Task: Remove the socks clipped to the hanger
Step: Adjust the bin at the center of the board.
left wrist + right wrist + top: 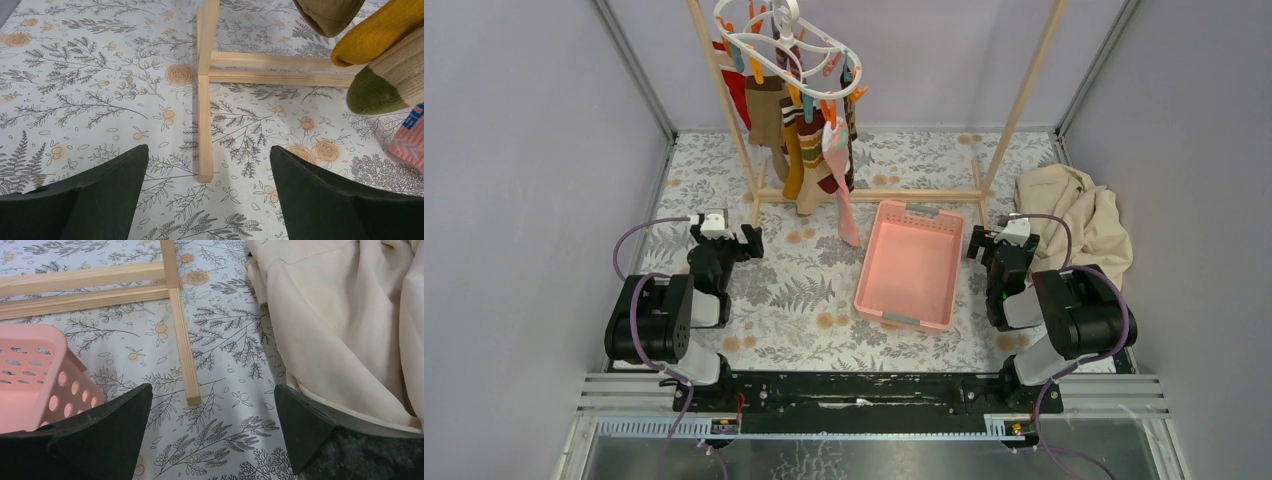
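Floral tablecloth (794, 290); mixed socks (796, 160) hang clipped (bunched) under white hanger (776, 38).

The wooden rack (1024, 90) is cut off above, and socks (809, 150) hide one another.

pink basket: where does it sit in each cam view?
Top external: pink basket just right of centre, in front of the wooden rack.
Left wrist: not in view.
Right wrist: lower-left corner, cut off by the edge.
Shared landmark: the wooden rack's base rails, seen in all three.
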`<action>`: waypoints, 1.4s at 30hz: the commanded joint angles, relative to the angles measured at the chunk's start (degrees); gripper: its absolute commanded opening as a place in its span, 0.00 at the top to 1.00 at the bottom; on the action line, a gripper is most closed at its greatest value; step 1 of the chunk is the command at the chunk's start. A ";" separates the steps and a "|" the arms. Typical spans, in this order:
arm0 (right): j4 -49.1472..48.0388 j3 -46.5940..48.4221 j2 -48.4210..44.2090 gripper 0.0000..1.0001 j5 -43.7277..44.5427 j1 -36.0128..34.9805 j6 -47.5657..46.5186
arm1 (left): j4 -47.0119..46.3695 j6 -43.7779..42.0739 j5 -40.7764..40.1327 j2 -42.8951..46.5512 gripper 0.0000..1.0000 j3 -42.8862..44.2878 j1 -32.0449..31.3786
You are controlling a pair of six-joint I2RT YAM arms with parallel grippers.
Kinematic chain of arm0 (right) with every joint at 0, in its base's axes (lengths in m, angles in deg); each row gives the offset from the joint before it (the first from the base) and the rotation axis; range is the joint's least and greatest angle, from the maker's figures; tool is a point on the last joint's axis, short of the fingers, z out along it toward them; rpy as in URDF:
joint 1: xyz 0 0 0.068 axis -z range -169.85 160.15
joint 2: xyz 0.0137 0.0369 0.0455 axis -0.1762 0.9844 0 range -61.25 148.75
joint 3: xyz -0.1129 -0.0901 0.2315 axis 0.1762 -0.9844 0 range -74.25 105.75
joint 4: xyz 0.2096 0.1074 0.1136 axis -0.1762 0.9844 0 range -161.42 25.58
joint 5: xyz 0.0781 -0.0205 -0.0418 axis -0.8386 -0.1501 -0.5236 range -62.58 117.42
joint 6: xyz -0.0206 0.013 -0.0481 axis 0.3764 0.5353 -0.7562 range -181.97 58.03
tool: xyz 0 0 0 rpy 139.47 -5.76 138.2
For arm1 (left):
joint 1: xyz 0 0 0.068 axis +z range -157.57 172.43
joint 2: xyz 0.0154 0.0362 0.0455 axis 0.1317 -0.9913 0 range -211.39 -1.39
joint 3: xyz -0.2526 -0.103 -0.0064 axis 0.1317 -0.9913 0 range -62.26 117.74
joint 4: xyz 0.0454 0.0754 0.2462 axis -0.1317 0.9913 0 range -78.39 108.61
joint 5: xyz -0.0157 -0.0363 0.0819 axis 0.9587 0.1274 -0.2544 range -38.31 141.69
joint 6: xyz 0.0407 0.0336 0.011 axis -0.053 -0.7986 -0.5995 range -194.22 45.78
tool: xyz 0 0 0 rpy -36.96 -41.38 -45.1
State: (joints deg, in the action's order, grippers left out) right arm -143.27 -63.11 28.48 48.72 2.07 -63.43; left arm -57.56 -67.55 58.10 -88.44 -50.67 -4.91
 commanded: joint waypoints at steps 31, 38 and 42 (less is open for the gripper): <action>-3.58 0.49 -0.52 0.00 -0.56 0.51 -0.28 | 2.12 -2.58 -1.13 0.61 0.01 3.06 -1.06; -12.37 -4.42 -1.90 0.00 3.39 0.52 0.74 | 3.96 -3.09 -0.07 2.69 0.01 3.30 -1.16; -12.94 -7.33 -6.98 0.00 5.47 0.52 1.19 | 8.08 -6.17 0.73 4.95 0.01 4.34 -3.99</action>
State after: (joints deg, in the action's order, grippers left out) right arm -149.31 -68.51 26.56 50.62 2.29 -62.86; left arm -51.72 -69.62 57.78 -86.12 -48.55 -6.36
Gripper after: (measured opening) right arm 0.994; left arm 0.989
